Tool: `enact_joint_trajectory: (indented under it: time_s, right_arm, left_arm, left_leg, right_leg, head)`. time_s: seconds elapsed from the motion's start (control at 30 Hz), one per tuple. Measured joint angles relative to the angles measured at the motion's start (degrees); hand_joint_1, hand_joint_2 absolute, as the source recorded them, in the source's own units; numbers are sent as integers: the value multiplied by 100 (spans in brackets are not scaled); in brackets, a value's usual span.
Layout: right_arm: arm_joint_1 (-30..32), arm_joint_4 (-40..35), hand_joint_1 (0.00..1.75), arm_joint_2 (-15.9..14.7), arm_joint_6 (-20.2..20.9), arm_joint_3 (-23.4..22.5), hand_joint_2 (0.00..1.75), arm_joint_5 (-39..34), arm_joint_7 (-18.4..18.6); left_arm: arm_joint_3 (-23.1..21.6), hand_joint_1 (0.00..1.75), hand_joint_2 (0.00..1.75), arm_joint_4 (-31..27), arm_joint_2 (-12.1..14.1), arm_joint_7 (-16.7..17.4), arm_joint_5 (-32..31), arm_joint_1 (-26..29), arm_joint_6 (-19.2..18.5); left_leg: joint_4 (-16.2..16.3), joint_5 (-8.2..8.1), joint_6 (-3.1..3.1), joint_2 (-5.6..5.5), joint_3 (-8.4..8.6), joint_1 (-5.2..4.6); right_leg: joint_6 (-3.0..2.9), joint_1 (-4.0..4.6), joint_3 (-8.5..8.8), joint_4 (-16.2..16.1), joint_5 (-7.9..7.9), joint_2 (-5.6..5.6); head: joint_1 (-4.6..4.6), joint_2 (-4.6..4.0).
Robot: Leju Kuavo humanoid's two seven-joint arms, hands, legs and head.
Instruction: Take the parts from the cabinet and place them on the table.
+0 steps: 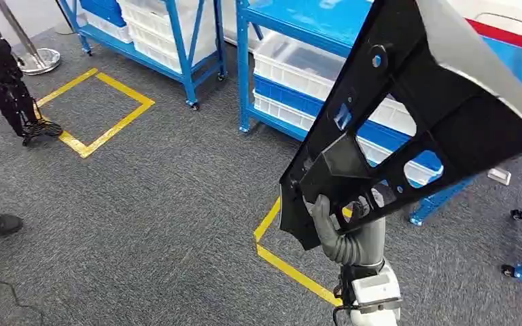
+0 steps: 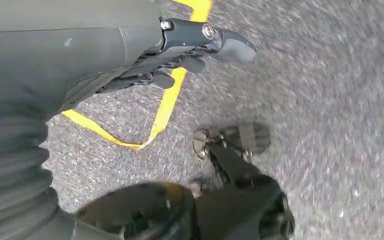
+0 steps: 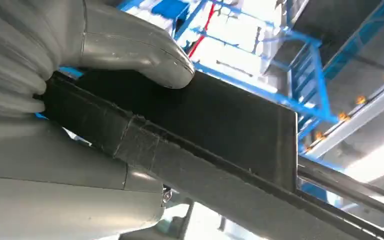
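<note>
Right robot hand clamped on lower end of large black part, held aloft at frame right before blue shelving. Left robot hand hanging, fingers apart, holding nothing.

Head view: high, facing forward and down over carpet and blue racks. Left wrist view: close behind hanging left hand, facing carpet. Right wrist view: very close, facing upward past panel; shares panel and racks with head view.
</note>
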Motion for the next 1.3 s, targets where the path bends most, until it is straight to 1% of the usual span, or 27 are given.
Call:
enact_joint_trajectory:
  time_s: [0.07,0.13,0.2,0.23,0.27,0.3,0.4,0.43,0.47,0.5,0.53,0.6,0.67,0.73,0.77,0.8,0.83,0.87,0.97,1.0,1.03,1.07,1.13,1.17,1.2,1.27,1.3]
  right_arm:
    - [49,-15,175,-22,-2,-35,175,2,-4]
    - [89,-18,175,-40,0,-42,175,4,-4]
    - [95,-24,175,-44,0,-42,175,2,-4]
    - [95,-37,175,-46,-2,-42,175,4,-4]
    - [93,-53,175,-46,-2,-42,175,9,-4]
    - [105,-61,175,-44,-2,-42,175,31,-4]
    - [135,-98,175,-46,-9,-61,175,94,-4]
    - [148,-125,175,-42,-17,-63,175,112,-4]
    - [158,-157,175,-37,-26,-70,175,122,-4]
    - [186,-182,175,-28,-35,-81,175,138,-9]
    - [191,-191,175,-28,-35,-85,175,138,-9]
    - [254,-252,175,-35,-48,-131,175,151,-9]
    - [282,-276,175,-35,-50,-184,175,160,-9]
    - [332,-304,175,-33,-70,-197,175,170,-9]
    - [356,-322,175,-33,-79,-208,175,170,-9]
    - [369,-337,175,-33,-92,-225,175,170,-9]
    - [383,-354,175,-35,-96,-243,175,170,-9]
    - [395,-370,175,-39,-98,-269,175,173,-7]
    - [425,-385,175,-37,-98,-324,175,170,-7]
    - [417,-387,175,-39,-98,-334,175,170,-5]
    - [443,-402,175,-39,-98,-339,175,170,-7]
    - [471,-416,175,-44,-98,-347,175,170,-7]
    - [509,-415,175,-55,-98,-370,175,168,0]
    - [525,-415,175,-59,-90,-378,175,162,13]
    - [534,-415,175,-59,-79,-387,175,142,31]
    - [537,-415,175,-59,-46,-422,175,129,30]
    - [536,-415,175,-59,-31,-439,175,111,28]
  left_arm:
    - [0,0,175,0,-7,-4,-13,-21,-2]
    - [0,0,175,0,-9,-2,-13,-17,-4]
    - [0,0,175,0,-15,-2,-13,-6,-4]
    - [0,0,175,0,-18,-2,-15,-7,-4]
    - [0,0,175,0,-26,-4,-35,-11,-7]
    - [-2,0,175,0,-28,-2,-68,-19,-9]
    - [-11,0,175,2,-33,-6,-155,6,-13]
    - [-9,0,175,0,-26,-22,-186,12,-13]
    - [-11,0,175,0,-35,-55,-195,4,-13]
    - [-11,0,175,0,-37,-68,-210,-4,-13]
    - [-11,0,175,0,-37,-72,-220,-7,-13]
    - [-13,0,175,0,-48,-127,-260,-64,-13]
    - [-15,0,175,0,-61,-153,-308,-79,-13]
    - [-15,0,175,0,-55,-160,-315,-78,-13]
    - [-15,0,175,0,-44,-162,-332,-79,-13]
    - [-15,0,175,0,-42,-164,-354,-88,-11]
    - [-22,0,175,0,-48,-164,-358,-114,-13]
    - [-33,0,175,-2,-48,-168,-363,-128,-11]
    - [-39,0,175,-2,-46,-171,-365,-112,-11]
    - [-42,0,175,-2,-52,-170,-365,-111,-11]
    - [-44,0,175,-2,-48,-170,-369,-115,0]
    - [-46,0,175,-2,-48,-170,-372,-124,2]
    - [-52,0,175,-2,-57,-168,-398,-135,2]
    - [-57,0,175,-2,-59,-142,-453,-132,4]
    - [-70,0,175,-2,-59,-96,-503,-121,9]
    - [-103,0,175,-2,-57,-35,-553,-98,37]
    - [-101,0,175,-2,-57,-15,-560,-93,39]
  left_leg:
    - [0,21,30,-166,-44,-2]
    - [1,47,38,-347,-71,-4]
    - [1,78,17,-518,-78,-3]
    - [1,97,-3,-605,-79,-1]
    - [1,117,-28,-668,-89,6]
    - [21,124,-62,-751,-106,-43]
    - [-61,206,-183,-921,-139,-10]
    - [-23,224,-200,-891,-170,-7]
    - [68,132,-202,-511,-222,-45]
    - [225,-12,-211,-308,-286,-54]
    - [303,-72,-217,-256,-320,-50]
    - [1252,-579,-263,-41,-732,-12]
    - [1714,-688,-306,-12,-914,19]
    - [1171,-375,-330,48,-580,54]
    - [654,-161,-336,159,-272,64]
    - [212,-46,-335,382,2,64]
    - [125,-117,-306,467,37,-15]
    - [119,-104,-220,359,11,-5]
    - [82,-67,-103,127,-32,-37]
    - [68,-49,-76,80,-24,-3]
    - [68,-36,-39,18,-35,-1]
    - [68,-22,-5,-47,-52,-1]
    - [68,-6,22,-222,-92,-6]
    - [68,5,34,-305,-105,-7]
    - [68,16,39,-395,-113,-7]
    - [68,48,19,-575,-116,-5]
    - [68,68,-5,-658,-118,1]
  right_leg:
    - [-42,-11,-453,917,-361,163]
    - [19,-10,-641,1240,-394,194]
    - [119,-25,-299,510,-51,241]
    - [150,-35,-9,-48,156,369]
    - [136,-54,210,-465,263,693]
    - [74,-13,214,-544,284,777]
    - [-29,27,224,-540,327,561]
    - [-94,-66,263,-606,387,456]
    - [-113,-57,274,-610,401,384]
    - [-138,-48,269,-610,411,335]
    - [-145,-47,269,-609,407,314]
    - [-160,-21,271,-607,401,109]
    - [-154,-20,267,-605,395,-75]
    - [-157,-28,284,-602,379,-231]
    - [-122,-35,307,-597,353,-301]
    - [-83,-34,330,-579,321,-366]
    - [-30,52,245,-541,281,-425]
    - [-13,41,293,-548,269,-479]
    - [66,39,365,-577,257,-647]
    - [90,0,298,-513,203,-421]
    - [59,-12,192,-252,45,-76]
    - [15,-12,-14,181,-154,82]
    - [-19,-10,-486,1078,-454,178]
    - [0,-10,-609,1268,-469,189]
    - [38,-10,-597,1174,-380,197]
    - [131,-18,-202,316,16,261]
    - [149,-31,69,-211,199,455]
  head:
    - [9,0]
    - [7,0]
    - [9,0]
    - [9,0]
    - [14,0]
    - [5,0]
    - [7,0]
    - [3,0]
    - [-10,0]
    - [-37,0]
    - [-46,0]
    - [-43,0]
    - [-45,0]
    - [-52,0]
    - [-50,0]
    - [-52,0]
    - [-70,0]
    - [-36,0]
    - [-43,0]
    - [-30,0]
    - [-39,0]
    - [-15,0]
    - [-15,0]
    - [-19,0]
    - [-15,0]
    - [-17,0]
    - [-15,0]
